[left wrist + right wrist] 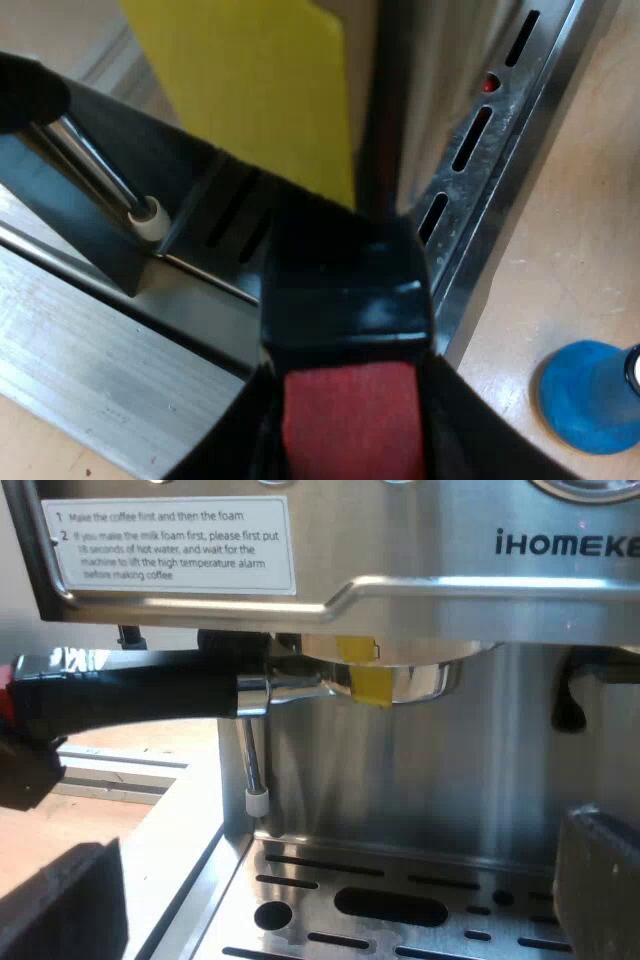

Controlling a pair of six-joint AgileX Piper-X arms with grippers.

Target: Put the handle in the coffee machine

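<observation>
The yellow-taped metal holder (400,680) sits under the espresso machine (450,780) brew head, its handle at nine o'clock. The left gripper (350,405) grasps the red end (350,430); the right gripper (330,895) is released.

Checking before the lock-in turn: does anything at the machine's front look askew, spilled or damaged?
Nothing spilled or damaged. The holder sits level under the brew head, but its handle sticks out sideways across the steam wand, held by the left gripper, so it seems not yet turned home.

White sticker (175,542) on the espresso machine (420,790) front: "1 Make the coffee first and then the foam"; item 2 begins "If you make the milk foam first"; beside it, brand lettering (565,545) "iHOMEKE".
</observation>
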